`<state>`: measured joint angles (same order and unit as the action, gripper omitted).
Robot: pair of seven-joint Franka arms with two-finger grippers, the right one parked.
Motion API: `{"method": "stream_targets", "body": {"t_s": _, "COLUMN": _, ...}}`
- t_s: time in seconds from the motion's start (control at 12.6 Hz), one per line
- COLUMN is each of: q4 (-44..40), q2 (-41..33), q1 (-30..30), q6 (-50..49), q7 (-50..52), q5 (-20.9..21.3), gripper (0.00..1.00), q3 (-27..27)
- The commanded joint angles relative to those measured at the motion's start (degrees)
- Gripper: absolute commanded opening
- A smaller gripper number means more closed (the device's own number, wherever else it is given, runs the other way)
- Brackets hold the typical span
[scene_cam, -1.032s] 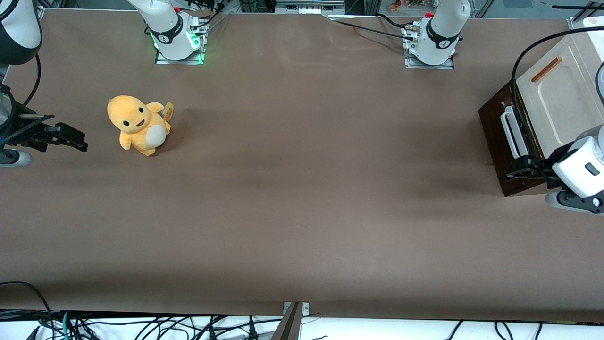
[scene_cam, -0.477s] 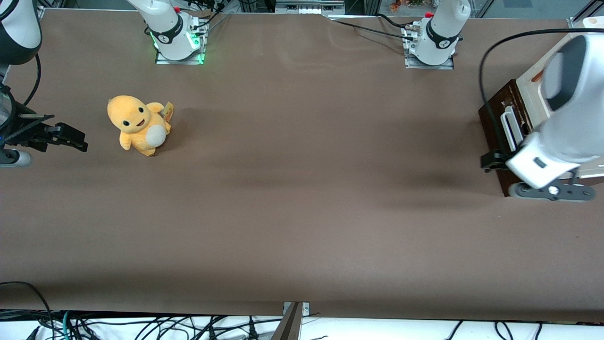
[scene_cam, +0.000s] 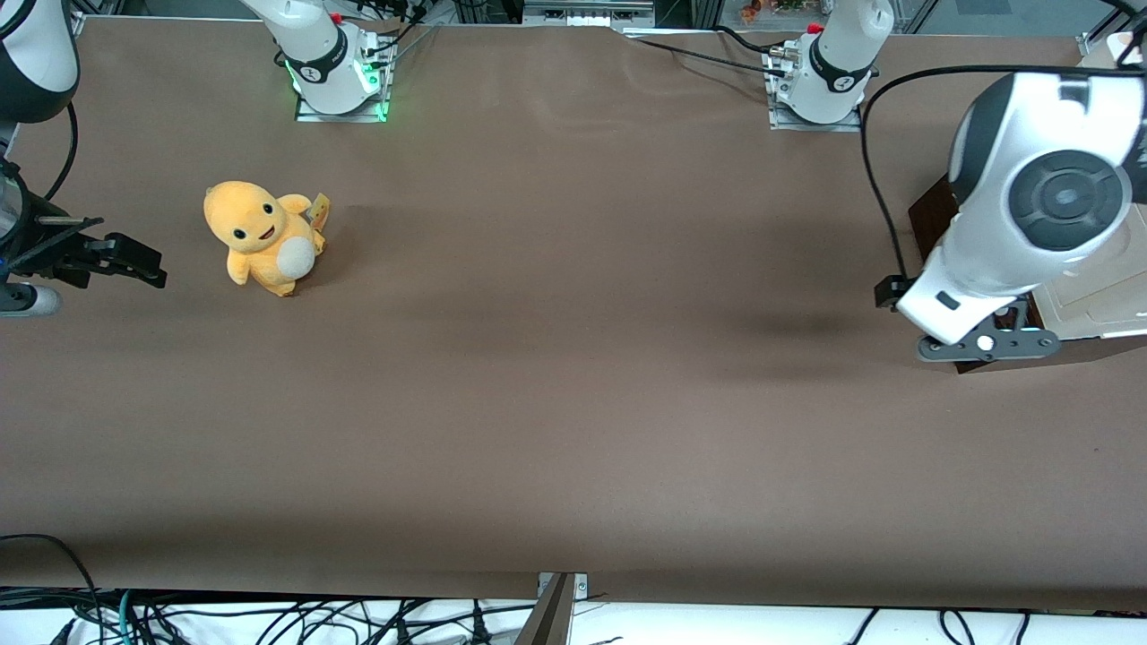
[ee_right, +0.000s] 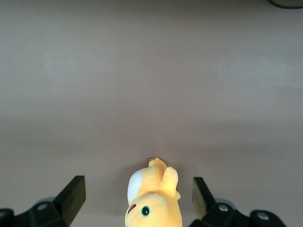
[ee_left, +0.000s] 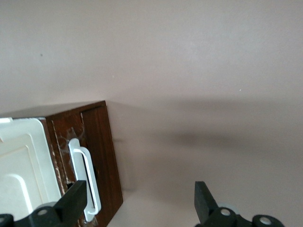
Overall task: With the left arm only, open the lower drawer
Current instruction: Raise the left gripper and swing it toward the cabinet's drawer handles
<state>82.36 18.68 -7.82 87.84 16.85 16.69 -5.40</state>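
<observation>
The hand hangs wide open and empty above the surface, just beside the lower drawer. That rigid white handle looks the obvious grip; it should slide stiffly.

I count one yellow plush toy on one brown tabletop. One cabinet shows two faces: one dark lower drawer with one white loop handle, and one cream panelled top. My left gripper, its two fingers spread apart, hovers above the tabletop just in front of that drawer.
</observation>
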Motion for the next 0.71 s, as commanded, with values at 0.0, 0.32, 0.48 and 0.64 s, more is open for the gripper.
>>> {"method": "stream_targets", "body": {"t_s": 0.0, "q4": 4.7, "q2": -2.2, "q1": 0.2, "q6": 1.4, "q7": 3.8, "q5": 1.8, "gripper": 1.0, "q3": -0.3}}
{"method": "stream_targets", "body": {"t_s": 0.32, "q4": 6.0, "q2": -1.3, "q1": 0.2, "q6": 1.4, "q7": 6.8, "q5": 2.0, "gripper": 1.0, "q3": -0.3}}
{"method": "stream_targets", "body": {"t_s": 0.48, "q4": 8.5, "q2": -1.0, "q1": 0.0, "q6": 1.4, "q7": 7.1, "q5": 6.4, "gripper": 1.0, "q3": -0.7}}
{"method": "stream_targets", "body": {"t_s": 0.64, "q4": 10.3, "q2": -0.8, "q1": 0.1, "q6": 1.5, "q7": 10.1, "q5": 8.4, "gripper": 1.0, "q3": -1.7}}
